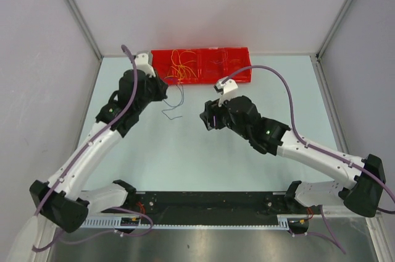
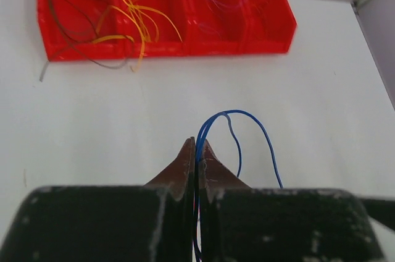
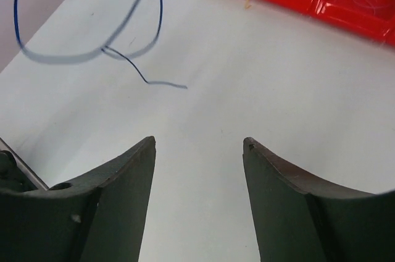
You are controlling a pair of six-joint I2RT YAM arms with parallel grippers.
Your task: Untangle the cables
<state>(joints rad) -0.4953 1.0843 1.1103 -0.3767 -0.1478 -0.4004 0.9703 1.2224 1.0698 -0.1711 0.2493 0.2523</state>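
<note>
While your left gripper is clenched, its two fingertips meet on a thin blue cable, which passes between them and arches away to the far right in a loose loop before coming back toward the near side. In the top view that loop hangs just beyond the left fingers, near the red tray but not in it.

Your right gripper is released, fingers spread wide with nothing between them. From its wrist view the blue cable sits to the far left, well apart from the fingers, with a blurred grey strand curving beside it and one loose end lying on the table.

You have more cables in the tray, which lies at the far edge of the table and is divided into compartments. Yellow cables curl in the left part, some spilling over the front wall. A dark cable loops in the leftmost compartment, and its end trails out onto the table. Faint thin wires show in the right compartments, too dim to name.

You are working on a pale, plain table, with light walls on three sides and a black rail along the near edge.
</note>
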